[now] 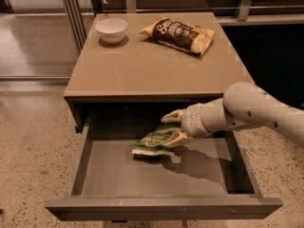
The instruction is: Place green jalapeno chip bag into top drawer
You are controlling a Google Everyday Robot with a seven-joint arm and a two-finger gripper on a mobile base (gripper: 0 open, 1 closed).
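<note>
The green jalapeno chip bag [151, 142] lies low in the open top drawer [118, 177], near its back middle, and seems to rest on the drawer bottom. My gripper [172, 127] reaches into the drawer from the right, just right of the bag and slightly above it. Its fingers [176, 138] are spread apart, and the bag's right end lies between them. The drawer is pulled out wide under the table.
On the tan table top [152, 70] stand a white bowl [111, 30] at the back left and a dark brown and yellow chip bag [179, 33] at the back right. A speckled floor lies on both sides of the drawer.
</note>
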